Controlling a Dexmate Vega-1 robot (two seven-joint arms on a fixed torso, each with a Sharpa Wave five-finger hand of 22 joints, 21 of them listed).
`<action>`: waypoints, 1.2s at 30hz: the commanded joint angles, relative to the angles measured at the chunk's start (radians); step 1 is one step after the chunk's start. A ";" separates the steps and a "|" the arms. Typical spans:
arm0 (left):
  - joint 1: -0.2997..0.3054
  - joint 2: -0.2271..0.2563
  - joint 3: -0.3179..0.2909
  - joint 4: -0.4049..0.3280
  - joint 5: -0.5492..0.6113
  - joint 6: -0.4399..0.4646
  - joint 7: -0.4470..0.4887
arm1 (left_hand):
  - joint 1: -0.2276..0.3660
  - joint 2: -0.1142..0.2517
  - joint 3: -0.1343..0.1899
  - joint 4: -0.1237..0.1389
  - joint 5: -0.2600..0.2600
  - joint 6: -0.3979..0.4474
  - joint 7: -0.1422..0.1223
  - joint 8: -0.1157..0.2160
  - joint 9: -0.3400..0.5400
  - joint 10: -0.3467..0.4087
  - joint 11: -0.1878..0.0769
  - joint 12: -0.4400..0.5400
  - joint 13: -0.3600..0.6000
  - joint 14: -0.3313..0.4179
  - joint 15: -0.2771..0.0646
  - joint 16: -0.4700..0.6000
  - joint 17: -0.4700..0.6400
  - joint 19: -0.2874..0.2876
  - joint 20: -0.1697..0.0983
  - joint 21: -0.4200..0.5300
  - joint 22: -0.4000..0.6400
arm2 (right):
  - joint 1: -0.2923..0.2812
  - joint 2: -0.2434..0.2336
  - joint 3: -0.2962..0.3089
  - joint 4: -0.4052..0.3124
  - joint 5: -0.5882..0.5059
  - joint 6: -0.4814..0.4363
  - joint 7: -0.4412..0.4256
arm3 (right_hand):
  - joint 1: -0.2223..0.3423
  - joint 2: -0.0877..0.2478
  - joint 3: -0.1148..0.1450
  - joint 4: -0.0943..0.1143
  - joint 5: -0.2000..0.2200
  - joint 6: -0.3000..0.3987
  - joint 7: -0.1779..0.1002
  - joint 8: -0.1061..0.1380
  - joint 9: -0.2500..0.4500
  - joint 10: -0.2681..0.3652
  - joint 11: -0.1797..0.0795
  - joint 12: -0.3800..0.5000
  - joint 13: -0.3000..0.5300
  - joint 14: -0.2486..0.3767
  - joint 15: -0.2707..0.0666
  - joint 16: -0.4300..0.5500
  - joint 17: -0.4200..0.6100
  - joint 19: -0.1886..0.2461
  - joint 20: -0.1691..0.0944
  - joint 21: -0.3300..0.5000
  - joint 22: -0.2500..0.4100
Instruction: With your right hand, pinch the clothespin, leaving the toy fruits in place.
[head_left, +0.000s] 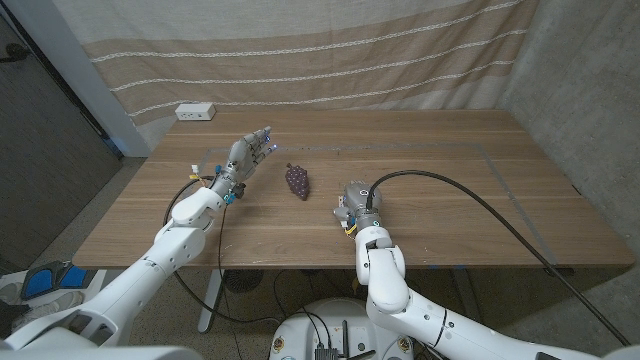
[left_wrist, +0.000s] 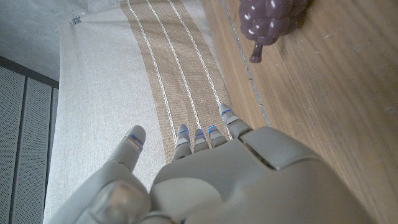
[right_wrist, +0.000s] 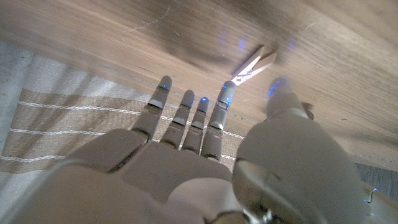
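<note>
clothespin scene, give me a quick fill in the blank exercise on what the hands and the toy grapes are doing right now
1. In the right wrist view, the wooden clothespin lies on the ____, just beyond the right hand.
2. The toy grapes lie between the left hand and the ____ hand.
3. The left hand holds ____, its fingers apart.
4. The grapes are ____ in colour.

Missing words: table; right; nothing; purple

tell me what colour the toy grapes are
Dark purple. The toy grapes show best in the left wrist view, lying on the wooden table.
</note>
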 joint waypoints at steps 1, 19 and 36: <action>0.006 0.011 -0.003 -0.017 -0.001 0.010 0.003 | -0.008 0.047 0.002 0.003 0.006 0.009 -0.002 0.000 0.004 0.000 -0.003 0.003 0.003 0.000 -0.004 0.003 0.004 0.007 -0.001 -0.001 0.005 | 0.024 0.022 -0.016 0.038 0.019 -0.049 0.005 | 0.010 -0.001 0.004 -0.008 0.008 -0.002 -0.003 0.012 0.001 0.007 -0.001 -0.004 0.006 0.007 -0.040 0.002 0.005 0.008 0.001 0.001 0.003; 0.003 0.010 -0.001 -0.017 0.000 0.007 -0.002 | -0.012 0.042 -0.001 0.005 0.005 0.012 -0.002 0.000 0.004 0.000 -0.003 0.003 0.003 0.001 -0.002 0.004 0.004 0.007 -0.001 -0.001 0.005 | 0.045 -0.009 -0.044 0.026 0.025 -0.087 0.001 | 0.130 0.053 0.061 -0.038 0.007 -0.015 -0.027 0.025 -0.013 0.013 -0.024 -0.006 0.013 0.020 -0.060 -0.005 -0.003 0.023 -0.020 0.006 0.002; 0.000 0.009 0.011 -0.037 0.017 0.009 0.009 | -0.012 0.033 -0.006 0.002 0.005 0.011 -0.004 0.000 0.004 -0.002 -0.002 0.002 0.003 -0.001 -0.004 0.003 0.003 0.006 0.000 -0.002 0.005 | 0.039 -0.057 -0.044 -0.013 0.036 -0.104 0.033 | 0.126 0.046 0.064 -0.017 0.004 0.031 -0.007 0.051 -0.032 0.030 -0.018 -0.005 0.019 0.036 -0.059 -0.014 -0.006 0.031 -0.032 0.009 0.001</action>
